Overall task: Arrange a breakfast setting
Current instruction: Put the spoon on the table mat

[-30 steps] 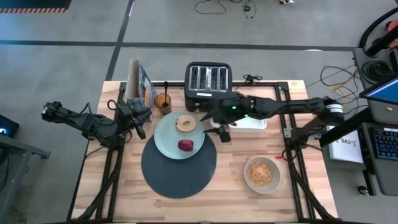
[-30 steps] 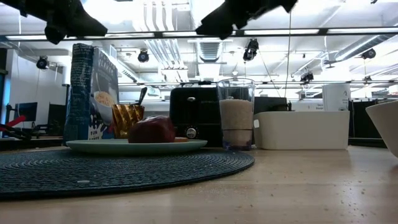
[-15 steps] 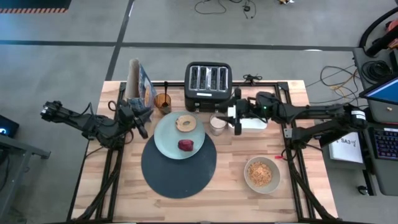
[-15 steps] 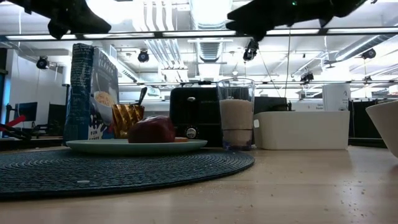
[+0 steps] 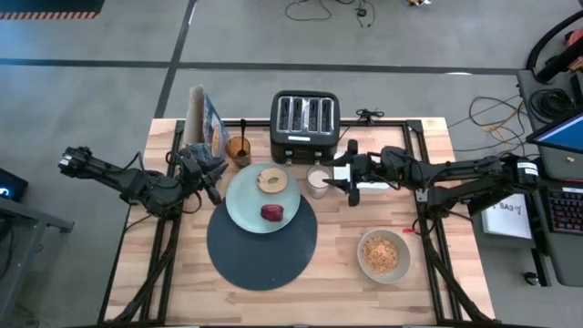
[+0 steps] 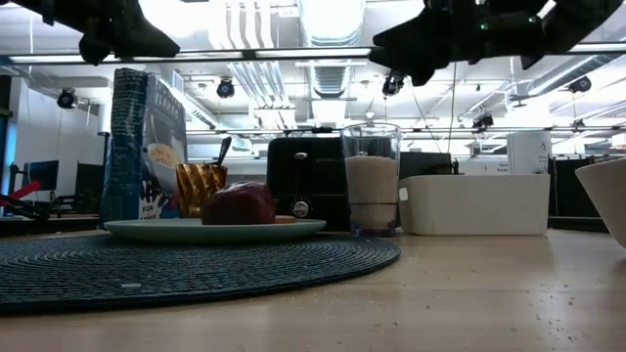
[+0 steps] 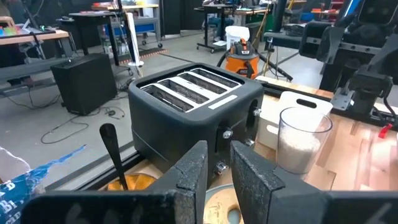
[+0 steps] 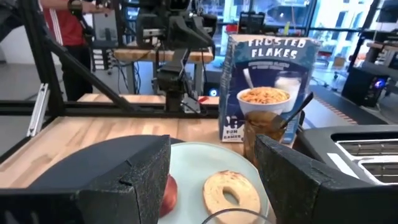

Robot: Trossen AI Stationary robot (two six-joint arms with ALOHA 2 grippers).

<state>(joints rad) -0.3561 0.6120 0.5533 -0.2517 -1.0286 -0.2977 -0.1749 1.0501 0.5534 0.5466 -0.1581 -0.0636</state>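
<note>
Breakfast pieces sit on the pale wooden worktop (image 5: pixel 182 282): a round dark-blue woven placemat (image 5: pixel 262 246) lies near the middle, and a pale mint plate (image 5: pixel 244 202) rests partly on its far edge. On the plate lie a tan ring-shaped bagel (image 5: pixel 271 180) and a small dark-red fruit (image 5: pixel 272 213), apart from each other. A small clear glass of white grains (image 5: pixel 318 182) stands upright just off the plate's rim, between the plate and the right pincer (image 5: pixel 352 183). That right pincer hovers above the worktop right beside the glass, over the edge of a white rectangular tray (image 5: pixel 375 184), its two dark fingers (image 8: pixel 134 180) spread wide and released, holding nothing; in its wrist view the plate, bagel and fruit show between them. A beige bowl of cereal (image 5: pixel 383 255) stands well apart from this pincer, nearer the front edge. The left pincer (image 5: pixel 206 173) hangs just beside the plate's opposite rim, its fingers (image 7: pixel 193 171) parted by a narrow gap and empty. Close to it stand a blue cereal box (image 5: pixel 209 123) and an amber cup (image 5: pixel 239 149) with a dark utensil in it. A black four-slot toaster (image 5: pixel 306 123) sits beyond the plate, behind both pincers.
</note>
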